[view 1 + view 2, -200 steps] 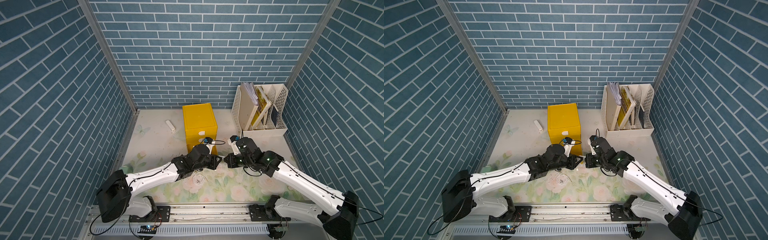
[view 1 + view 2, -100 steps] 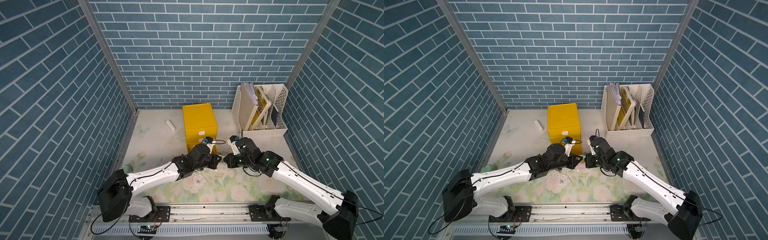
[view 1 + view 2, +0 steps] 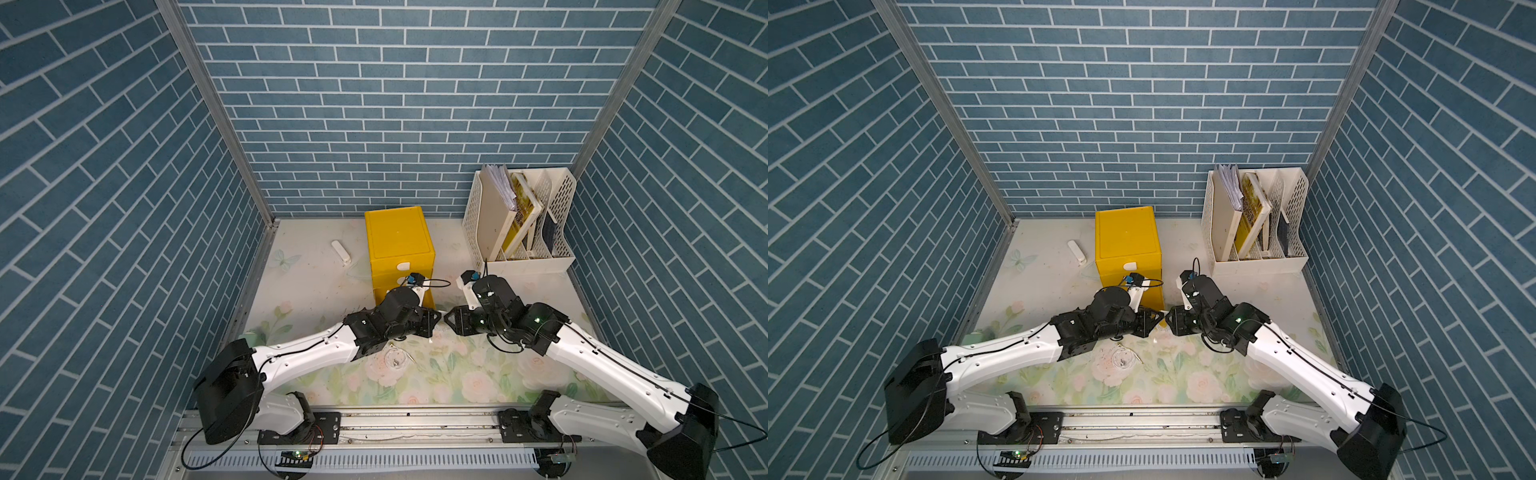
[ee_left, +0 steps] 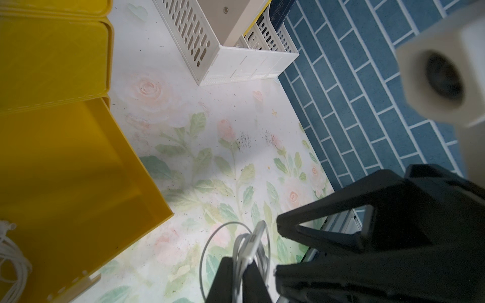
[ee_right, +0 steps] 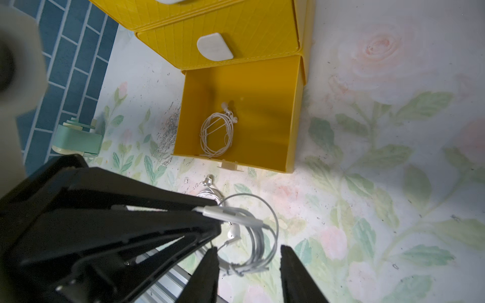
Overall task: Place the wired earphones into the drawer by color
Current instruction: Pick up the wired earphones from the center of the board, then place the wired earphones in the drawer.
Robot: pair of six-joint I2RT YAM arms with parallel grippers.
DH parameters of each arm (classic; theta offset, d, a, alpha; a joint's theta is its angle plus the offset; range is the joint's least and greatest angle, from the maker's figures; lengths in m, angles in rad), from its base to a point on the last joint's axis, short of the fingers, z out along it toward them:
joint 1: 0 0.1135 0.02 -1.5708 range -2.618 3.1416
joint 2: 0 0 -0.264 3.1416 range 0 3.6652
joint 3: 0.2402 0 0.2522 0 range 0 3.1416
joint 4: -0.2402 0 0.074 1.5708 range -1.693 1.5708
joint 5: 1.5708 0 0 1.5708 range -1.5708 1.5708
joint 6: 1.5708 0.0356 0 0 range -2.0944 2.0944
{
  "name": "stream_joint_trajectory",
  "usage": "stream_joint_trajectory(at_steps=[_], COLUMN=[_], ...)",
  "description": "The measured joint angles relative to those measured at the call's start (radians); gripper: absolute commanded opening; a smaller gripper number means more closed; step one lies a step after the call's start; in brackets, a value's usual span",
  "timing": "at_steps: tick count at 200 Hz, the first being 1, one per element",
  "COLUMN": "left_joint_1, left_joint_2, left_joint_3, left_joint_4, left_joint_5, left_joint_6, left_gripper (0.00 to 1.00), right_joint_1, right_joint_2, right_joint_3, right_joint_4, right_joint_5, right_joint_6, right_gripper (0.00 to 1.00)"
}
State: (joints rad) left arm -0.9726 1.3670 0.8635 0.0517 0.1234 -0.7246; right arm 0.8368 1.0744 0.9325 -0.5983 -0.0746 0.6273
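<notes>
A white coil of wired earphones (image 5: 252,236) hangs well above the floral mat, in front of the yellow drawer (image 5: 262,91), which stands pulled open. My left gripper (image 4: 242,265) is shut on this coil (image 4: 252,241), pinching the cable strands by the inline remote. My right gripper (image 5: 248,251) faces it tip to tip, its fingers open on either side of the coil. Another white coil (image 5: 216,133) lies inside the drawer. A third white coil (image 3: 395,357) lies on the mat under the left arm. Both grippers (image 3: 441,326) meet in front of the cabinet.
The yellow drawer cabinet (image 3: 397,241) stands at the back centre, its upper drawers closed. A white file rack (image 3: 519,220) with books stands at the back right. A small white object (image 3: 340,251) lies left of the cabinet. A mint tape dispenser (image 5: 76,139) sits near the wall.
My right gripper has opened off the white coil while my left gripper has closed on it. Both arms have stayed nearly in place.
</notes>
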Motion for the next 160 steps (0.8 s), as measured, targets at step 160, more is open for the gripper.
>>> stream_joint_trajectory(at_steps=[160], left_joint_1=[0.194], left_joint_2=[-0.107], left_joint_3=[-0.056], left_joint_4=[-0.082], left_joint_5=[-0.085], left_joint_6=[0.037], left_gripper=[0.12], right_joint_1=[-0.031], right_joint_2=[-0.04], right_joint_3=[0.002], right_joint_4=[-0.019], right_joint_5=[0.041], right_joint_6=[0.0], right_gripper=[0.44])
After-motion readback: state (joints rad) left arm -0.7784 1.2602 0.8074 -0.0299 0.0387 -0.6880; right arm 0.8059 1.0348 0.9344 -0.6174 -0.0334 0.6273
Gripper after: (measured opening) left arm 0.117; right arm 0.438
